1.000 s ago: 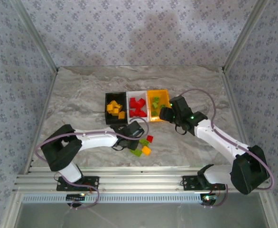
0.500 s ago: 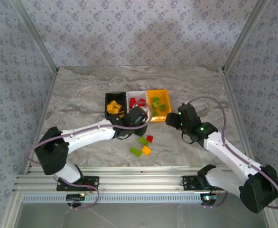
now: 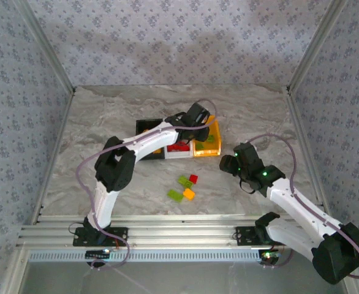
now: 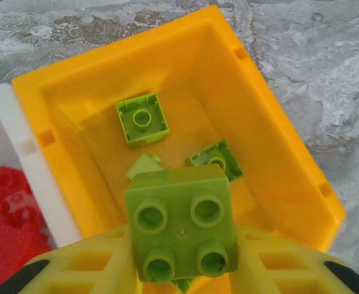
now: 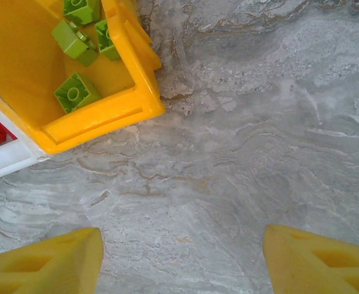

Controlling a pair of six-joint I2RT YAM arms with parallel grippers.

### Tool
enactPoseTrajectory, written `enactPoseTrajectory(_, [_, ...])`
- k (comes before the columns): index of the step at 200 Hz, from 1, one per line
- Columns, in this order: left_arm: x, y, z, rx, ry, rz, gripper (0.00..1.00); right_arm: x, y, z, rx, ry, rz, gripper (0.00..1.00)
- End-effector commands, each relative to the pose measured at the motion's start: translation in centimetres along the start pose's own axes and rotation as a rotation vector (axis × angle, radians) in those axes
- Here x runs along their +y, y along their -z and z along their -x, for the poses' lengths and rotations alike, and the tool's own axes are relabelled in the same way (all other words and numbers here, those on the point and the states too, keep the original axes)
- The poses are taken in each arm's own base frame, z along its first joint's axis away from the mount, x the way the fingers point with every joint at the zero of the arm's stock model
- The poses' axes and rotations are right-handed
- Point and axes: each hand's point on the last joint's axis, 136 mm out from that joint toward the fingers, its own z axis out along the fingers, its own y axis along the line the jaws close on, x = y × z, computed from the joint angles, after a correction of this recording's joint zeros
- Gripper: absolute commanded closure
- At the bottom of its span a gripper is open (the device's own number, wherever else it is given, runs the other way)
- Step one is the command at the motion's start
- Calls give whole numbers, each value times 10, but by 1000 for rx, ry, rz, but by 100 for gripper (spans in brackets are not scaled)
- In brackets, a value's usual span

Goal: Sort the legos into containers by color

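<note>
My left gripper (image 4: 182, 269) is shut on a lime green lego (image 4: 182, 223), held over the orange bin (image 4: 271, 141), which has other green legos (image 4: 142, 117) on its floor. From above, the left gripper (image 3: 198, 117) hovers at the orange bin (image 3: 211, 147), beside the white bin (image 3: 179, 153) with red legos and the black bin (image 3: 144, 127) with orange-yellow ones. My right gripper (image 5: 182, 257) is open over bare table, near the orange bin's corner (image 5: 139, 101). Loose on the table lie green legos (image 3: 184, 182), a red one (image 3: 193, 179) and an orange-yellow one (image 3: 188, 194).
The right gripper (image 3: 227, 164) sits right of the loose legos. The marble table (image 3: 106, 116) is ringed by patterned walls, with a metal rail (image 3: 179, 236) along the near edge. Bare table lies left, right and behind the bins.
The left arm swung from the loose pile up and back over the bins, carrying the green lego to the orange bin. The right gripper drew back from the orange bin toward the near right.
</note>
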Motion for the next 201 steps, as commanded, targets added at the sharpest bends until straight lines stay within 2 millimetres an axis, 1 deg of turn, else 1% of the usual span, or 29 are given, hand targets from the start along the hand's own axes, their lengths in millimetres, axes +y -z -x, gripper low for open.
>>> enactPoseTrajectory(1, [-14, 2, 19, -6, -20, -39, 50, -6, 0, -2, -1, -25, -14, 28])
enactPoseTrajectory(8, [-14, 0, 22, -2, -15, -39, 42, -6, 0, -2, 0, -27, -16, 28])
enactPoseTrajectory(12, [-13, -3, 19, 13, -14, -37, 39, -6, 0, -2, -1, -27, -14, 28])
enactPoseTrajectory(15, [-16, 1, 27, -5, -11, -45, 37, -6, 1, -2, -1, -26, -12, 28])
enactPoseTrajectory(34, [-19, 9, 36, -23, -4, -59, 24, -6, 2, -1, -3, -27, -11, 26])
enactPoseTrajectory(49, [-23, 22, 44, -45, 8, -79, 18, -6, 3, -1, -1, -28, -7, 26])
enactPoseTrajectory(62, [-27, 39, 51, -70, 26, -110, 15, -5, 4, -1, -2, -28, -2, 25])
enactPoseTrajectory(65, [-29, 44, 55, -82, 31, -121, 11, -5, 4, -1, -5, -29, 0, 25])
enactPoseTrajectory(66, [-28, 44, 52, -75, 32, -121, 9, -5, 4, -1, -3, -28, 1, 25])
enactPoseTrajectory(69, [-29, 47, 50, -76, 36, -130, 5, -4, 4, -1, -4, -28, 3, 25])
enactPoseTrajectory(74, [-31, 54, 51, -85, 45, -145, 1, -4, 5, 0, -7, -26, 6, 25])
enactPoseTrajectory(84, [-33, 70, 52, -105, 64, -175, 0, -2, 5, 2, -11, -23, 11, 25])
enactPoseTrajectory(91, [-35, 85, 55, -132, 78, -202, 0, -1, 5, 3, -16, -21, 14, 25])
enactPoseTrajectory(96, [-35, 92, 52, -139, 89, -215, 1, 0, 5, 5, -23, -13, 18, 25])
enactPoseTrajectory(104, [-36, 108, 51, -167, 101, -240, 1, 1, 4, 5, -22, -5, 25, 25])
enactPoseTrajectory(106, [-37, 115, 54, -181, 105, -248, 0, 2, 4, 5, -22, -5, 28, 25])
enactPoseTrajectory(108, [-37, 117, 50, -178, 107, -252, 0, 2, 4, 5, -22, -4, 29, 25])
enactPoseTrajectory(127, [-34, 154, 39, -228, 124, -277, 0, 7, 2, 3, -13, 4, 52, 26])
enactPoseTrajectory(145, [-25, 179, 13, -247, 132, -268, 1, 15, 0, 0, 5, 25, 87, 25])
enactPoseTrajectory(151, [-20, 186, 3, -251, 137, -262, 0, 19, -1, -3, 15, 37, 103, 25])
enactPoseTrajectory(155, [-17, 188, -7, -246, 138, -253, 0, 22, -1, -5, 23, 45, 111, 25])
enactPoseTrajectory(160, [-12, 193, -15, -251, 147, -243, 0, 24, -2, -7, 30, 52, 118, 25])
enactPoseTrajectory(174, [5, 203, -45, -252, 173, -222, 0, 33, -4, -16, 57, 88, 139, 25])
enactPoseTrajectory(201, [38, 227, -95, -301, 225, -197, 0, 56, -4, -39, 117, 192, 188, 26])
